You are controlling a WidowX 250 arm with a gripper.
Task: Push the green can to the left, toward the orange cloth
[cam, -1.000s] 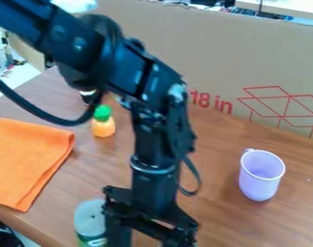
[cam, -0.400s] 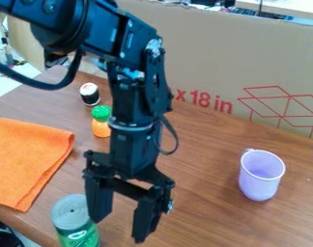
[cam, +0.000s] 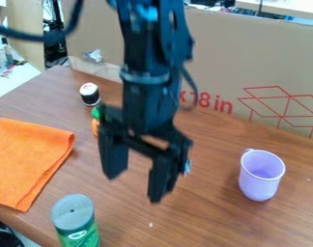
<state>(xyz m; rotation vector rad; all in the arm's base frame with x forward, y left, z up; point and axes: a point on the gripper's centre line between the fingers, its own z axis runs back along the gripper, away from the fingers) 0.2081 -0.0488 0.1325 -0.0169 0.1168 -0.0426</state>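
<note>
A: Which containers surround the gripper (cam: 133,188)?

B: Four. A lavender cup (cam: 257,185) stands upright, well apart from the gripper, to its right in the view; a small handle projects at the rim's upper left. A green can (cam: 75,231) stands below and to the gripper's left, nearer the camera. Behind the gripper, to the left, is a small orange bottle (cam: 95,127) with a green cap, partly hidden by it. Farther back in the same direction stands a small black jar (cam: 91,98) with a pale lid.

A: What do they contain?

B: The cup's mouth is open, exposing the pale inner wall; its bottom cannot be made out clearly. The can presents a flat grey top with a small dark spot, so its contents are hidden, as are those of the capped bottle and the lidded jar.

A: And the state of the gripper?

B: Its two fingers (cam: 161,178) are spread wide, with wood grain visible through the gap, and pinch nothing. They point downward over the wooden table (cam: 210,222).

A: What lies beyond these?

B: A folded orange cloth (cam: 30,161) lies flat on the table, left of the gripper. Behind the gripper rises a cardboard panel (cam: 256,58), bearing red lettering and outline drawings to the gripper's right.
</note>
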